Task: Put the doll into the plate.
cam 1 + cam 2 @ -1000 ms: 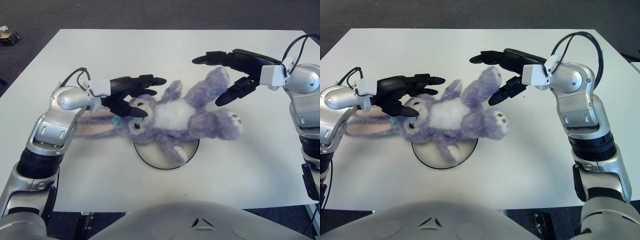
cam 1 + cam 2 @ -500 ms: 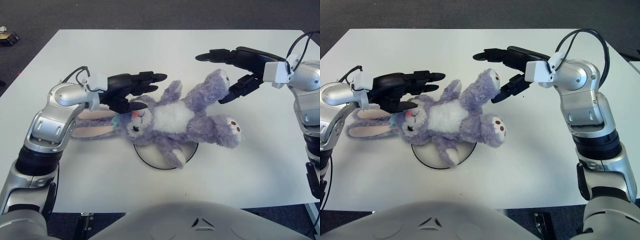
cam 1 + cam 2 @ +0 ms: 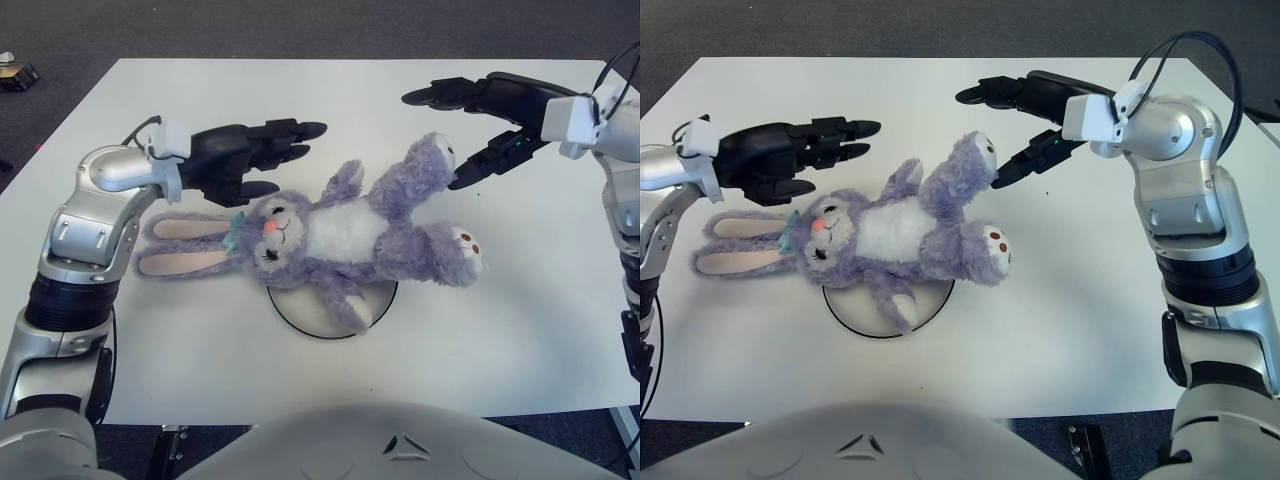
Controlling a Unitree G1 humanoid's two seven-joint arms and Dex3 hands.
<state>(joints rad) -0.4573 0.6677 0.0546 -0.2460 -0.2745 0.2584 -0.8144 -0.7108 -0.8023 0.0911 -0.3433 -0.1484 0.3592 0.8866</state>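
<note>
Doll: the purple plush rabbit doll (image 3: 350, 235) is laid on its back across the round white plate (image 3: 385, 297), torso over it, long ears trailing onto the white table (image 3: 300, 90).
Left hand: the left hand (image 3: 245, 160) is held just above the head, fingers spread, nothing grasped, judged a release.
Right hand: the right hand (image 3: 480, 115) is held beside the raised foot, fingers apart, empty.
Change: since a second ago both hands have been drawn back and the face uncovered.
</note>
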